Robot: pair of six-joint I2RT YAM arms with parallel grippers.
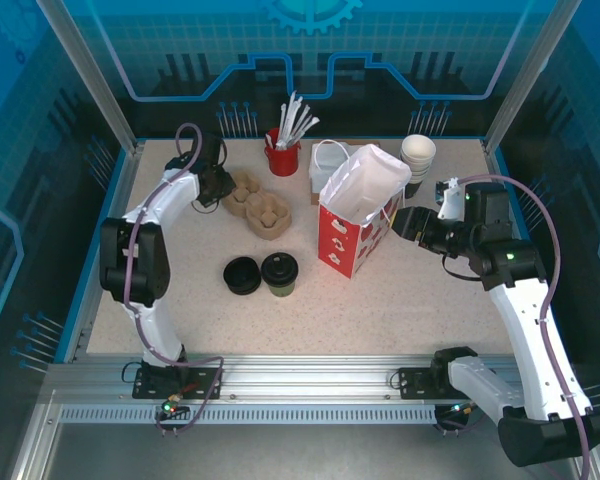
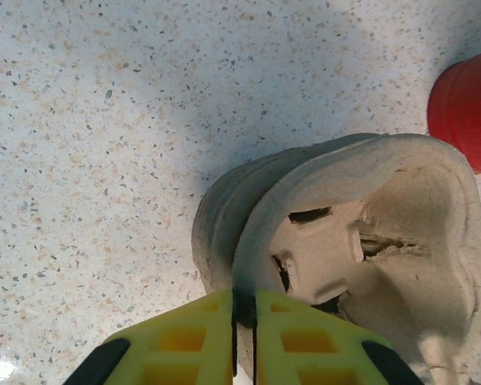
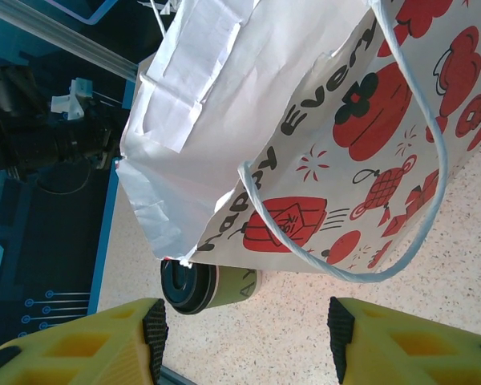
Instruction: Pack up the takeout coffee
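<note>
From the overhead camera I have the takeout coffee [image 1: 279, 273] standing upright on the table [image 1: 410, 305], a little left of the middle. Its long axis runs straight up from the tabletop, with the lid on top and the base down. It sits just beside a squat stack of black lids [image 1: 242, 275] on its left; I cannot tell whether the two touch. The paper bag [image 1: 355, 225] stands near it, to the right and a bit further back.

The cup is small, with a dark olive-brown wall under a round black lid that shows a raised outer ring and a sunken centre. On my right wrist feed the takeout coffee [image 3: 212, 286] looks tipped over, lid toward the left edge of the picture. That camera is rolled, though, and the cup stands on the speckled surface just past the bag's bottom corner. Some pale marking shows on its wall, too small to read.

The left gripper [image 1: 221, 187] is far back on the left, well apart from the coffee. Its wrist camera shows the left gripper [image 2: 242, 303] with the yellow fingers [image 2: 184, 345] pressed nearly together, pinching the rim of the pulp cup carrier [image 2: 401, 224]. A red cup [image 2: 469, 108] stands behind the carrier.

The right gripper [image 1: 402, 222] hovers just beside the bag's right wall, holding nothing. From its own camera the right gripper [image 3: 245, 314] has its jaws spread wide, facing the white-and-red printed paper bag [image 3: 321, 120] and its pale blue handle
</note>
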